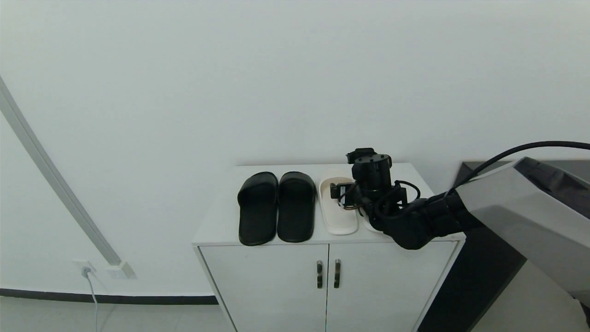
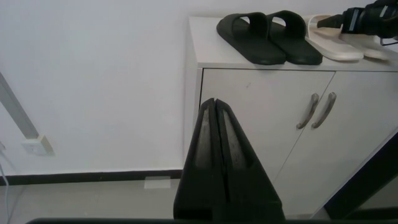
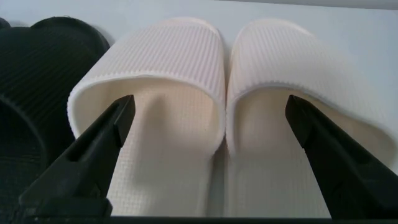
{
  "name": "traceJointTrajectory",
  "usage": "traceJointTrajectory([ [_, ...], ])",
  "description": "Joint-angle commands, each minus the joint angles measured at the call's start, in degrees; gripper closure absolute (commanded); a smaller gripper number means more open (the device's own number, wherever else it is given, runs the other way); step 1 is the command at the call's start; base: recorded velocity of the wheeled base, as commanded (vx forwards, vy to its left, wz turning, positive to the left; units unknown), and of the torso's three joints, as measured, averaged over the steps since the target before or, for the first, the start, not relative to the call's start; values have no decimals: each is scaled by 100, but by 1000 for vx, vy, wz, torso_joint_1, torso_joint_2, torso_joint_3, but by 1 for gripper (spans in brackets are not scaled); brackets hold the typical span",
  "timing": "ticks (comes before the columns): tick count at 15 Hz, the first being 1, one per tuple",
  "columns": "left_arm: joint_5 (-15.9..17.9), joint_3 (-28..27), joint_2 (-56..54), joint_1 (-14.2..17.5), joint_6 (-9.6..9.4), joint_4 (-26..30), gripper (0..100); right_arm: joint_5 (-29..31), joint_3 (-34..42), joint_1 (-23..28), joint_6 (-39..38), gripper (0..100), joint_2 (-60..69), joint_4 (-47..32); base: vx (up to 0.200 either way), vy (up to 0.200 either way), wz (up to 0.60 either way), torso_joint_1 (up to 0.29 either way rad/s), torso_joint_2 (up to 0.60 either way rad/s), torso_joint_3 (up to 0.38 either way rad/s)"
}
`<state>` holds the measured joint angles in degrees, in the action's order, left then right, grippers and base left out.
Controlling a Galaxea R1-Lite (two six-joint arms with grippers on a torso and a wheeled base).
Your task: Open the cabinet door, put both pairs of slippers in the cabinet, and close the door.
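**White pair between my open right pincer, doors shut**

At the far left, low on the wall, is a socket (image 1: 83, 266) with a cord hanging from it.

My left pincer (image 2: 214, 107) is closed, its two fingers pressed flat together with nothing between them. It hangs in front of the cabinet (image 1: 221, 226), off its left front corner, a little higher than the top and well apart from it.

The cabinet stands against the far wall. Both doors are shut, and the two handles (image 1: 328, 274) sit side by side at the middle seam.

On the left half of the cabinet top lie the black slippers (image 1: 296, 207), side by side and touching, heels at the near edge.

Just to their right lie the white slippers (image 3: 168, 93), also side by side and close together. In the head view my arm covers most of the right one.

My right pincer (image 3: 209, 106) is over the white pair and spread wide, with one finger toward the outer side of each slipper and both strap openings facing it. It grips nothing. I cannot tell whether the fingers touch the slippers.
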<state>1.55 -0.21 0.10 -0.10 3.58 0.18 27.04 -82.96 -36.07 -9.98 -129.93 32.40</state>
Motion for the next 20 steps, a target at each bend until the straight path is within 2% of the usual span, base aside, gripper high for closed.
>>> traceJointTrajectory([
  [1, 3, 3, -1, 1, 2, -1, 100, -6, -230, 65, 14, 0, -191, -15, 0, 0, 0, 0, 0, 0],
  [6, 3, 3, -1, 1, 2, -1, 100, -14, -493, 179, 84, 0, -411, -15, 0, 0, 0, 0, 0, 0],
  [7, -5, 3, -1, 1, 2, -1, 100, -14, -537, 179, 84, 100, -446, -15, 0, 0, 0, 0, 0, 0],
  [17, -5, 3, -1, 1, 2, -1, 100, 47, -326, 179, 313, 100, -77, 3, 0, 0, 0, 0, 0, 0],
  [20, -58, 3, -1, 1, 46, -1, 100, 38, 377, 127, 313, 100, 688, 20, 0, 0, 0, 0, 0, 0],
])
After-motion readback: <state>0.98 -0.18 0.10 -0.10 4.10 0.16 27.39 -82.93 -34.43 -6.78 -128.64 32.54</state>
